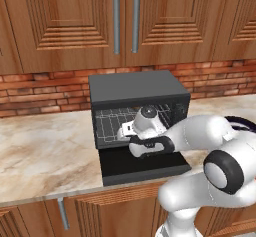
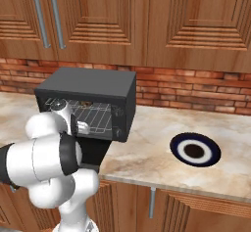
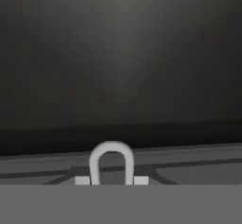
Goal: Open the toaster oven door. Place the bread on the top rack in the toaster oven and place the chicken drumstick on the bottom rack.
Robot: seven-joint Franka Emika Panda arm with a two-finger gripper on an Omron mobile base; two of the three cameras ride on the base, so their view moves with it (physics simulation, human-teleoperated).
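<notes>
The toaster oven (image 1: 135, 88) (image 2: 93, 84) stands on the counter against the brick wall. Its door (image 1: 145, 167) lies folded down flat in front. My arm reaches into the cavity. The gripper (image 1: 125, 129) (image 2: 81, 127) sits low at the front edge of the bottom rack (image 1: 107, 123) (image 2: 95, 118). In the hand view a silver wire loop (image 3: 111, 164) on that rack's front stands right at the jaws, which are shut on it. A small brown spot (image 2: 86, 103) shows deep in the oven, higher up; it may be the bread. The chicken drumstick is not clear to me.
A blue-rimmed white plate (image 2: 211, 150) with a dark brown centre lies on the marble counter (image 2: 147, 148) to the right of the oven. Wooden wall cabinets (image 1: 125, 21) hang above. The counter's front edge runs just below the open door.
</notes>
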